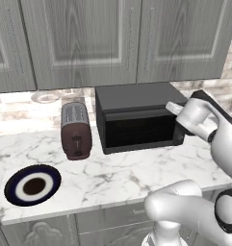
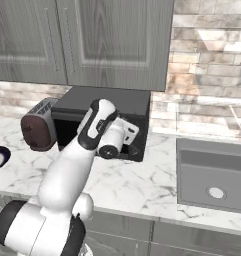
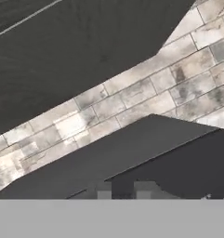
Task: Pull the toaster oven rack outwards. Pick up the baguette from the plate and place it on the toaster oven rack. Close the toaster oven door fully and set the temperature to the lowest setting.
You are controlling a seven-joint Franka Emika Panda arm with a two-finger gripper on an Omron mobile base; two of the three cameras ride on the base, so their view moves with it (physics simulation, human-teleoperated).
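While the toaster oven (image 1: pixel 136 117) stands closed, a toaster (image 1: pixel 76 130) sits just beside it.

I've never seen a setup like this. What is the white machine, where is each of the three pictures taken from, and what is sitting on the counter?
The white machine is a robot arm on a base that can drive; everything here is computer-rendered. Two pictures come from cameras on the base, behind the arm to its left and right. The third comes from a camera on the hand, looking along the gripper, whose two dark finger tips sit close together with nothing visible between them.

On the marble counter stands a black toaster oven, which the arm's hand is close to. Left of it is a smaller maroon-and-silver toaster, and nearer the front edge a dark navy plate with a white ring. The plate looks bare. The right camera also shows a sink.
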